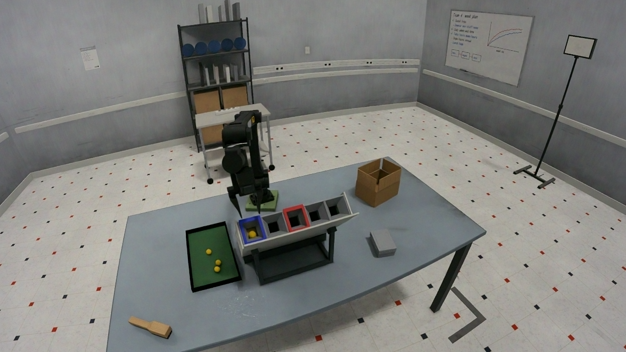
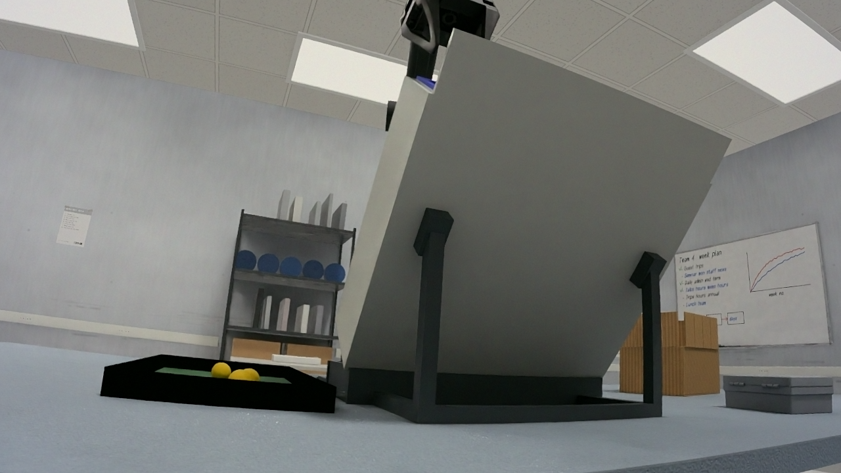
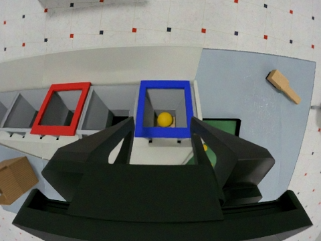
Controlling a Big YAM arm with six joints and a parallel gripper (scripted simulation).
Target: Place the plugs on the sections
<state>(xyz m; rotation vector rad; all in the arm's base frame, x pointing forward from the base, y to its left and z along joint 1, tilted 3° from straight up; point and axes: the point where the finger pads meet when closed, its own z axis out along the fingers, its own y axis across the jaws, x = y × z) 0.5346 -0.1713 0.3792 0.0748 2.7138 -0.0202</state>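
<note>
My gripper [image 1: 248, 209] hangs open and empty just above and behind the blue-banded funnel [image 1: 252, 229], which is the leftmost in the row. In the wrist view my fingers straddle the blue-banded funnel [image 3: 164, 108]. A yellow marble [image 3: 164, 119] rests in the funnel's throat; it also shows in the top view [image 1: 252, 234]. The red-banded funnel [image 1: 296, 217] is third from the left, and also shows in the wrist view [image 3: 61, 108]. Three yellow marbles [image 1: 214, 262] lie in the green tray [image 1: 212, 254]. The grey cover [image 2: 517, 235] hides the pipes. No plugs are in view.
A cardboard box [image 1: 377, 181] stands at the table's back right. A grey flat box [image 1: 383, 243] lies right of the rack. A wooden brush [image 1: 150, 326] lies near the front left edge. The arm's green base pad [image 1: 262, 202] is behind the funnels.
</note>
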